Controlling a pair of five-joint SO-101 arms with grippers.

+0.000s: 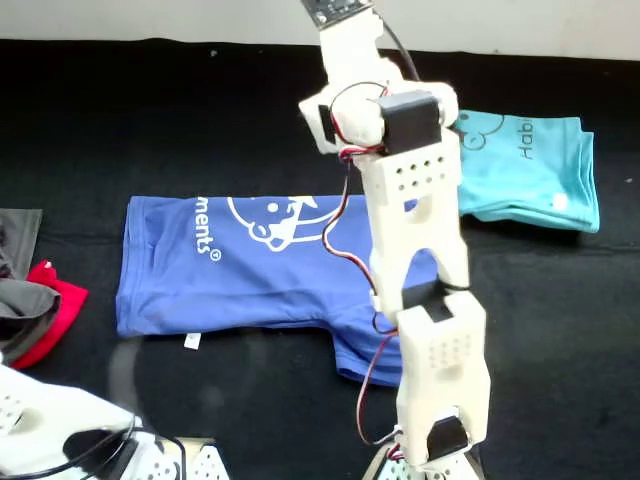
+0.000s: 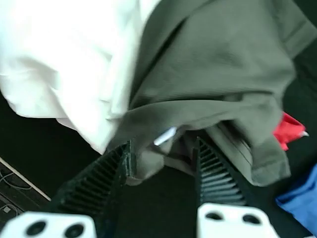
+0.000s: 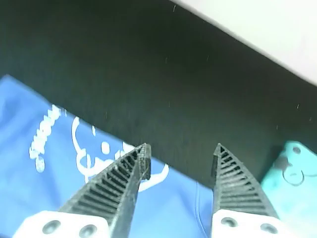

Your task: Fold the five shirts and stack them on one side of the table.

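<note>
One shirt folded, the blue one spread out.
The teal shirt (image 1: 525,170) lies folded at the far right of the tabletop (image 1: 100,120). The blue shirt (image 1: 230,265) lies spread mid-table, so I judge its fold comes next and calls for a pinch on its far edge. My right fingers (image 3: 119,188) hang released above that edge, arm stretched forward. My left fingers (image 2: 99,183) gape, empty, just over the grey shirt (image 2: 218,74), heaped with the white shirt (image 2: 64,59) and the red shirt (image 2: 290,131).
</note>
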